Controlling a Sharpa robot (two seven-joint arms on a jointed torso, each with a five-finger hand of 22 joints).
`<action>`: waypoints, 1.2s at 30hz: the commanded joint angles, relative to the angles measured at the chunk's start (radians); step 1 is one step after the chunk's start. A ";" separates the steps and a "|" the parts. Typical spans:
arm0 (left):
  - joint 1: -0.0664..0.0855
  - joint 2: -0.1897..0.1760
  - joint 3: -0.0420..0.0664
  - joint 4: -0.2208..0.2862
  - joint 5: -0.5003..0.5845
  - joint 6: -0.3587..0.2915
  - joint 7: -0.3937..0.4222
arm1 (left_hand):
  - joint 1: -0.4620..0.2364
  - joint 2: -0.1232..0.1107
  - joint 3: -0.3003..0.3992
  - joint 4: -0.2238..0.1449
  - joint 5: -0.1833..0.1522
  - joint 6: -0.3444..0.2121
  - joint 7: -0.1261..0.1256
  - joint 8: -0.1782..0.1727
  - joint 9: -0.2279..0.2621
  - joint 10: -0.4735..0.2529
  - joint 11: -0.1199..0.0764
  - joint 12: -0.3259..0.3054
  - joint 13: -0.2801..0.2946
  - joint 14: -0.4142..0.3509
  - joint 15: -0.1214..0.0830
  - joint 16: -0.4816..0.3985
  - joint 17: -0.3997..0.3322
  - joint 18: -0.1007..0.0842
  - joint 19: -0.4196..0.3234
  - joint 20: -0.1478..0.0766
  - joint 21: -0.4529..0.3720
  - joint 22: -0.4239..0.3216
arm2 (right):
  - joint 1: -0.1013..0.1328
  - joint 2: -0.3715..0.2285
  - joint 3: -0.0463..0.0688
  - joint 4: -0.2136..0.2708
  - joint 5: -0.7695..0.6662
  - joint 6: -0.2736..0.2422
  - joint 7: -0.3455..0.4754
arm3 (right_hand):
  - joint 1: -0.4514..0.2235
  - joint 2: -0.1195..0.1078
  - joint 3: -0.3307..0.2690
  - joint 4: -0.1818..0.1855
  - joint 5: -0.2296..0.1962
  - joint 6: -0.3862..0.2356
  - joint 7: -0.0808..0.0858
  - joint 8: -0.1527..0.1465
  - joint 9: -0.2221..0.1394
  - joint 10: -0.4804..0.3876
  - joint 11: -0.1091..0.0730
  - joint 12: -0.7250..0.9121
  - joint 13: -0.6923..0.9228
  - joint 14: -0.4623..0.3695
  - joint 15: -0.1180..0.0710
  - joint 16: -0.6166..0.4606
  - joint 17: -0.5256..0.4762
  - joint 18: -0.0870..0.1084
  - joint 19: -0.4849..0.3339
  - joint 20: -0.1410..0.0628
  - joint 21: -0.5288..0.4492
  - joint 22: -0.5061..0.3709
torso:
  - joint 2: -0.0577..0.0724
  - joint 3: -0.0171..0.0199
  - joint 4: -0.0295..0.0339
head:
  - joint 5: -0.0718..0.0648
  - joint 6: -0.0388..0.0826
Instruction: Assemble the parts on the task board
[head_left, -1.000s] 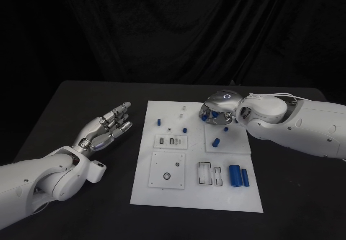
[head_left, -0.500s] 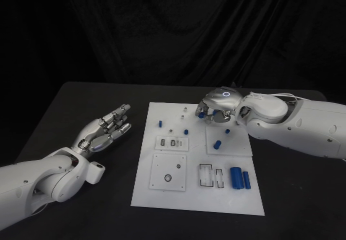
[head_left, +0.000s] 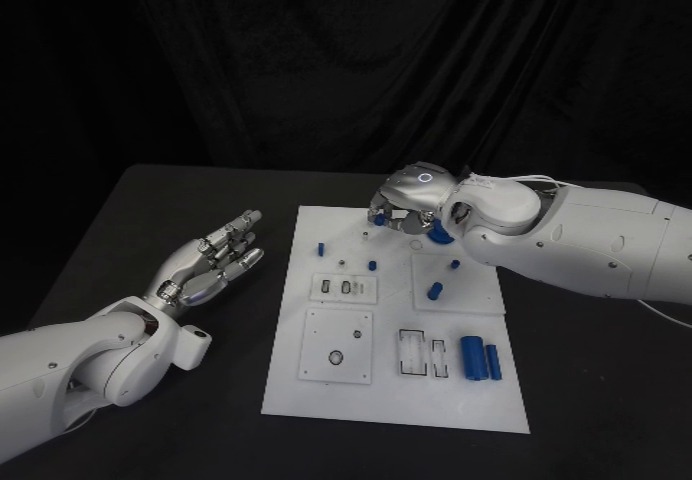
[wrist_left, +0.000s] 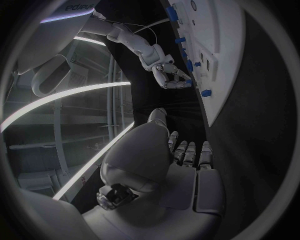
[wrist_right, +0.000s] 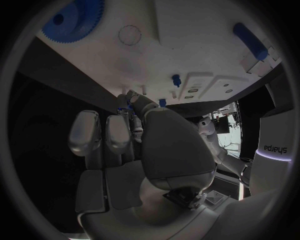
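Right robot hand (head_left: 408, 207) is up over the far edge of the task board (head_left: 389, 395), at about twelve o'clock on the plate, and your fingers are curled in. You've got blue showing between them and a blue piece (head_left: 438, 231) at the wrist side, so I read it as a part pinched there, though the grip itself is too tucked away to confirm. Out from there, small blue pegs (head_left: 372, 264) stand around the board's middle, another blue part (head_left: 434, 291) sits on the raised square at about two o'clock, and two bigger blue cylinders (head_left: 472, 353) lie side by side at about four o'clock, near the slotted recesses. Your left robot hand (head_left: 216, 258) hovers off the board at nine o'clock over the counter (head_left: 159, 200), fingers spread and holding nothing.

Watch the risk here: if that part is only lightly pinched, any tilt of the wrist could let it slip and drop among the pegs. Your curled fingers also hang close above the standing pegs at the far edge, so coming down off-line could knock one over or jam the part against a socket rim.
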 joint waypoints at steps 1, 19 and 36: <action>0.003 0.003 0.001 0.003 -0.004 0.000 0.220 | 0.012 0.000 0.003 0.001 0.007 0.003 -0.001 0.002 0.000 0.002 -0.001 0.000 0.001 0.000 -0.004 -0.007 -0.001 0.020 -0.001 0.000 -0.006 -0.001 | 0.002 0.013 0.002 -0.018 -0.003 -0.005 -0.011 | -0.013 -0.002 -0.001 0.006 -0.001 0.062 0.061 0.007 0.142 0.001 0.000 -0.009 -0.002 0.005 -0.006 -0.001 0.000 -0.018 -0.001 -0.003 0.003 0.002 | 0.001 0.0013 -0.0013 | 0.001 -0.001; 0.003 0.010 0.001 0.000 -0.004 0.005 0.209 | 0.015 0.003 0.006 0.002 0.009 -0.005 0.000 0.000 -0.001 -0.002 0.004 -0.001 0.000 0.000 -0.001 -0.007 -0.001 0.019 -0.001 0.001 -0.006 -0.001 | 0.002 0.055 0.002 -0.070 -0.003 -0.004 -0.047 | -0.030 -0.005 -0.004 0.020 -0.007 0.044 0.055 -0.004 0.157 -0.008 0.008 -0.028 -0.006 0.006 0.007 0.000 0.004 -0.020 -0.001 0.004 0.003 0.006 | 0.002 0.0000 0.0001 | -0.005 -0.001; 0.003 0.017 0.001 -0.009 -0.004 0.013 0.201 | 0.016 0.005 0.008 0.002 0.009 -0.007 0.002 0.000 -0.001 -0.003 0.004 -0.001 0.000 0.000 0.000 -0.007 -0.001 0.019 -0.001 0.003 -0.006 -0.001 | -0.004 0.083 0.002 -0.108 -0.001 0.031 -0.046 | -0.034 -0.006 0.002 0.025 -0.006 0.028 0.057 -0.016 0.167 -0.026 0.017 -0.050 -0.009 0.007 0.013 0.005 0.013 -0.021 0.001 0.010 0.007 0.016 | 0.002 -0.0004 -0.0007 | -0.006 -0.005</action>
